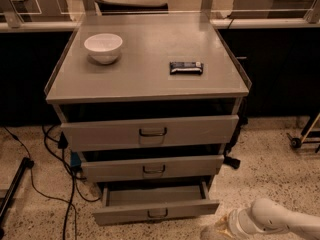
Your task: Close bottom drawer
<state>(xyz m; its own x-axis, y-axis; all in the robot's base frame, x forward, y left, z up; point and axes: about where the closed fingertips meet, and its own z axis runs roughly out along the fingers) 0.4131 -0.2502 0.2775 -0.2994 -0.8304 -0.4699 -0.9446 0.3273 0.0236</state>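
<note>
Camera view: the bottom drawer [156,212] of a grey metal cabinet [150,98] stands pulled well out, its shallow tray open to view. It is the slimmest of three fronts, below the middle drawer [152,167] and top drawer [150,132], which both look ajar. The robot's tool [216,231] sits low at the bottom right of the frame, near the drawer's right front corner, at the end of a white arm [285,218]; whether it is spread or pressed together cannot be told. To shut the drawer cleanly, the tool would best meet the front panel close to the small loop handle [157,213] at centre and press straight back along the runners, since a shove at the right corner could skew and jam it. On the cabinet's top surface [150,49] stand a white bowl [103,47] and, well apart, a dark wrapped snack bar [186,67], whose pale markings are not legible. No brand, label or other writing can be read on the cabinet
</note>
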